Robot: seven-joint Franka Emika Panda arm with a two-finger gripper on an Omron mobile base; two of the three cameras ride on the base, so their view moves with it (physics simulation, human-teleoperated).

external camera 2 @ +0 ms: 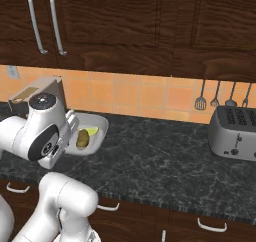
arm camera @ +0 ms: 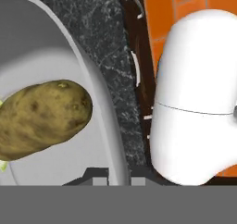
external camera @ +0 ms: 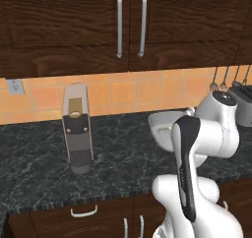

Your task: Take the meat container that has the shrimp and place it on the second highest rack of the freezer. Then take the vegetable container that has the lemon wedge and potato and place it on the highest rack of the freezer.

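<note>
My claw (arm camera: 112, 176) is clamped shut on the rim of the shallow white plastic vegetable container (arm camera: 99, 91), one dark tip on each side of its wall. Inside it lies the oblong brown potato (arm camera: 41, 119), with the pale yellow-green lemon wedge (external camera 2: 92, 132) just beside it. The container sits over the dark speckled stone counter (external camera 2: 165, 161), near its back edge by the orange tiled wall (external camera 2: 140, 96).

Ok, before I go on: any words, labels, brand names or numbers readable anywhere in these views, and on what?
None: no readable text in any view.
Coffee machine: gold patch on its front, no letters.
Toaster: small front controls, no legible marks.
Wall outlet: blank.
Vegetable container with the potato and lemon wedge: no label.
</note>
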